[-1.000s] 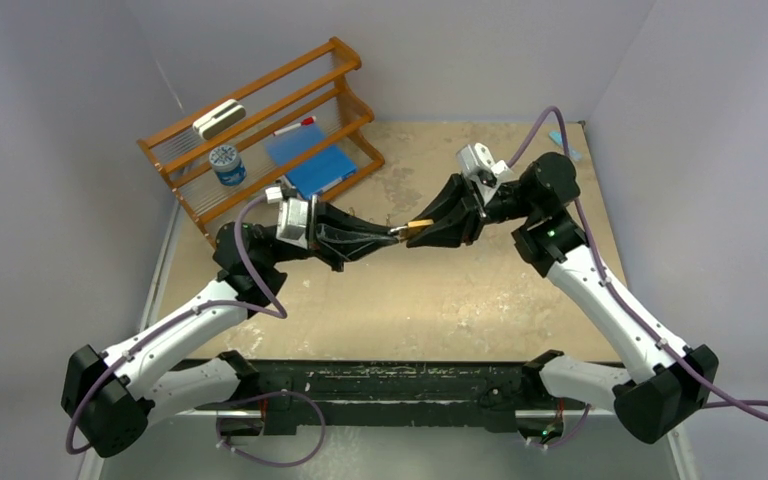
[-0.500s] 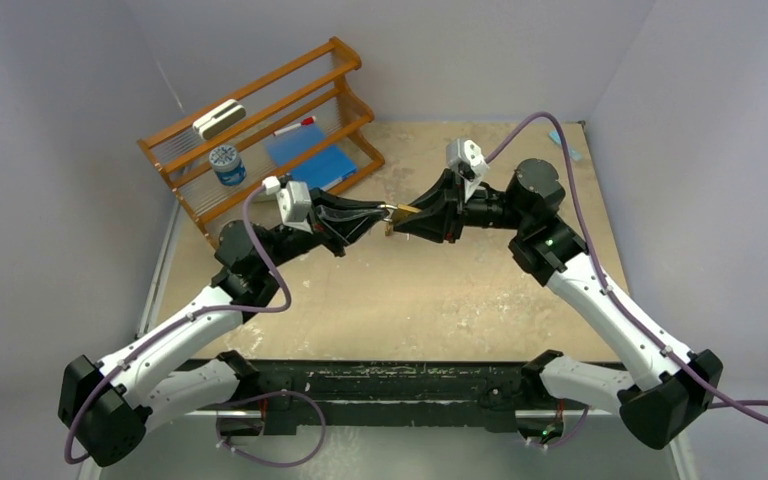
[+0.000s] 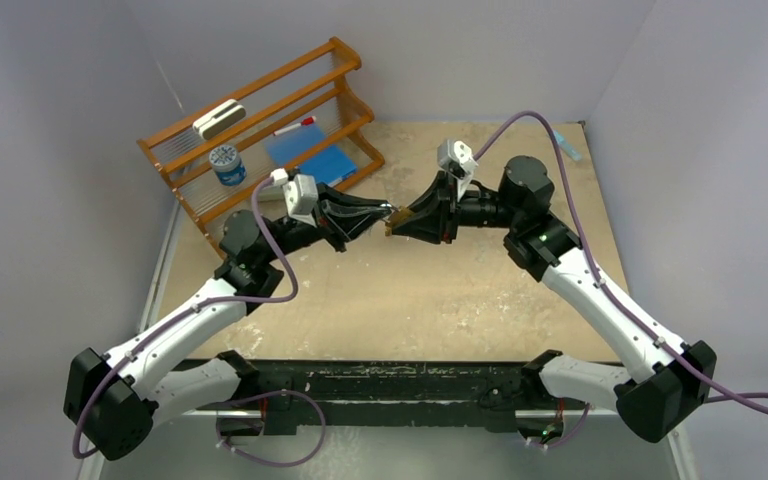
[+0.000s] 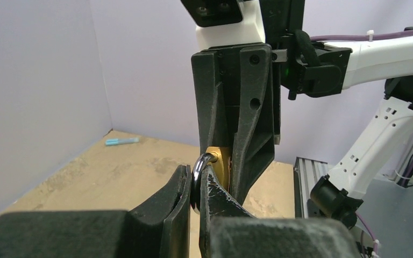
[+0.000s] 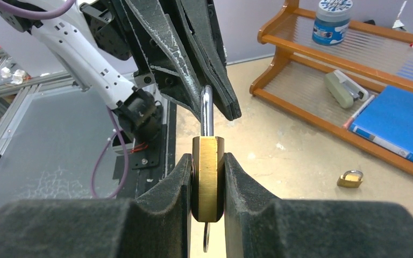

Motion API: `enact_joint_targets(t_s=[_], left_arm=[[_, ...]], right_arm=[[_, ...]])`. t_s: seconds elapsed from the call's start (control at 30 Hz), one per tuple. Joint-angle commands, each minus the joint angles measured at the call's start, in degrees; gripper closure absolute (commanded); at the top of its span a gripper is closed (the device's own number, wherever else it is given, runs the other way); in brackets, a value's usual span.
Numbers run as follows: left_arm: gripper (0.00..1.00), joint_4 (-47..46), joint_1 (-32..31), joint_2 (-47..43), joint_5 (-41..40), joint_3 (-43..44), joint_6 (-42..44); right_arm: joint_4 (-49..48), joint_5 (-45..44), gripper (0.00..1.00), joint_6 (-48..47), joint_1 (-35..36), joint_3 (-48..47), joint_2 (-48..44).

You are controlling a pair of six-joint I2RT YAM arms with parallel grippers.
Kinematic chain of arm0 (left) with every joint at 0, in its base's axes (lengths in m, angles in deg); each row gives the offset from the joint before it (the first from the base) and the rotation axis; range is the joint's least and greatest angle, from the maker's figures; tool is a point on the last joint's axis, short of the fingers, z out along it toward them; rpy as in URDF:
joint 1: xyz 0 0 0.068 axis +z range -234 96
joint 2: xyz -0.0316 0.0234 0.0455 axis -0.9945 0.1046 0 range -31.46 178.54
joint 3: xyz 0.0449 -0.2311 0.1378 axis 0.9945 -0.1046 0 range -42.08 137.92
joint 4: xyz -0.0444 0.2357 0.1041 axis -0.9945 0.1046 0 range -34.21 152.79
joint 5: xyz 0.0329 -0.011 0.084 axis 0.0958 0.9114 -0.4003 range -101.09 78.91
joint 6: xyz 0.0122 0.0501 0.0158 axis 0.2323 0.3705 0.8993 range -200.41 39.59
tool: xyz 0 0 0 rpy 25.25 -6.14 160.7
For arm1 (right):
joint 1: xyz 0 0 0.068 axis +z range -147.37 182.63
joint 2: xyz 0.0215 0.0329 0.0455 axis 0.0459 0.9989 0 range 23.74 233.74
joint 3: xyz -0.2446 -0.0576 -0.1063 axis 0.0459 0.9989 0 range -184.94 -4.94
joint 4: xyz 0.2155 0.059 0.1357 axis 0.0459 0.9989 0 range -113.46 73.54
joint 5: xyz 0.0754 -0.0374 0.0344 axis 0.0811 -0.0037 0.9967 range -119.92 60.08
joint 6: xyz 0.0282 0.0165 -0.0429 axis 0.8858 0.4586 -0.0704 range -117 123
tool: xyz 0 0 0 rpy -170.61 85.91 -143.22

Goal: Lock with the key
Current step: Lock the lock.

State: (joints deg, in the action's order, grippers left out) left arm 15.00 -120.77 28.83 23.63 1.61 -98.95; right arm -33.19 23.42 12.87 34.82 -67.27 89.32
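A brass padlock (image 3: 393,217) is held in the air between both arms above the table's middle. My right gripper (image 5: 208,167) is shut on the brass body (image 5: 208,180), with the steel shackle (image 5: 206,110) pointing away from it. A key (image 5: 206,243) sticks out under the body. My left gripper (image 4: 196,180) is shut on the shackle (image 4: 200,171); the brass body (image 4: 224,161) shows just behind, between the right fingers (image 4: 247,129). In the top view the left gripper (image 3: 383,211) and right gripper (image 3: 398,222) meet tip to tip.
A wooden shelf rack (image 3: 260,130) at the back left holds a stapler (image 3: 218,118), a jar (image 3: 227,165), a red marker and a blue folder (image 3: 322,168). A second small padlock (image 5: 350,178) lies on the table. A blue pen (image 3: 560,140) lies at the back right.
Both grippers, still joined at the padlock, have moved a little toward the back and left. The left wrist has turned and both grippers have sunk a little.
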Motion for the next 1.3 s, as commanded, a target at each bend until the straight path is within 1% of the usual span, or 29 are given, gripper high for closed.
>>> enact_joint_targets(t_s=[0.0, 0.07, 0.2, 0.3, 0.33, 0.37, 0.4, 0.43, 0.5, 0.53, 0.57, 0.6, 0.67, 0.83, 1.0, 1.27], left_arm=[[1.0, 7.5, -2.3, 1.3, 6.8, 1.6, 2.4], [1.0, 9.0, -2.3, 0.6, 6.1, 1.7, 3.5], [1.0, 13.7, -2.3, -0.8, 1.4, 2.4, 6.5], [1.0, 15.9, -2.3, -1.5, 1.1, 3.0, 7.7], [1.0, 16.5, -2.3, -1.5, 1.3, 3.3, 7.9], [1.0, 17.2, -2.3, -1.5, 1.0, 3.7, 8.1], [1.0, 18.0, -2.3, -1.5, 0.7, 4.1, 8.3], [1.0, 18.9, -2.3, -1.4, 0.4, 4.6, 8.5], [1.0, 20.3, -2.3, -1.4, 0.0, 5.2, 9.2], [1.0, 20.4, -2.3, -1.4, -0.2, 5.3, 9.2], [1.0, 20.4, -2.3, -1.6, -0.3, 5.2, 9.2], [1.0, 20.3, -2.3, -1.8, -0.3, 5.3, 9.3], [1.0, 20.1, -2.3, -2.4, -0.6, 5.0, 9.3], [1.0, 20.0, -2.3, -3.6, -0.6, 4.9, 9.2], [1.0, 19.0, -2.3, -4.6, 1.1, 5.0, 8.1], [1.0, 18.9, -2.2, -6.2, 0.5, 5.1, 7.7]], right_arm=[[-5.1, 6.7, 1.0, 1.8, 4.3, -3.5, -0.8], [-4.5, 6.3, 1.0, 1.3, 4.2, -3.7, -1.1], [-4.4, 4.5, 1.0, 0.8, 4.1, -3.3, -1.4], [-4.6, 4.4, 1.0, 0.8, 4.0, -3.0, -0.9], [-4.3, 4.4, 0.95, 0.7, 4.0, -3.0, -0.8], [-3.9, 4.2, 0.85, 0.2, 3.9, -3.0, -0.6], [-3.4, 3.8, 0.72, -0.2, 3.9, -2.9, -0.7], [-2.8, 3.0, 0.62, -0.9, 3.9, -2.8, -0.9], [-1.9, 0.8, 0.45, -2.5, 3.8, -2.3, -1.9], [-1.8, -0.6, 0.38, -3.1, 3.7, -1.8, -2.7], [-1.7, -2.5, 0.32, -3.7, 3.6, -1.1, -3.6], [-1.7, -3.8, 0.29, -4.2, 3.4, -0.6, -4.4], [-1.4, -5.4, 0.26, -5.1, 3.1, 0.3, -6.0], [-1.3, -6.0, 0.26, -5.3, -0.2, 2.9, -8.7], [-5.6, -3.4, 0.25, -1.6, -4.8, 7.1, -10.1], [-8.4, -1.5, 0.25, -1.1, -6.9, 10.9, -9.6]])
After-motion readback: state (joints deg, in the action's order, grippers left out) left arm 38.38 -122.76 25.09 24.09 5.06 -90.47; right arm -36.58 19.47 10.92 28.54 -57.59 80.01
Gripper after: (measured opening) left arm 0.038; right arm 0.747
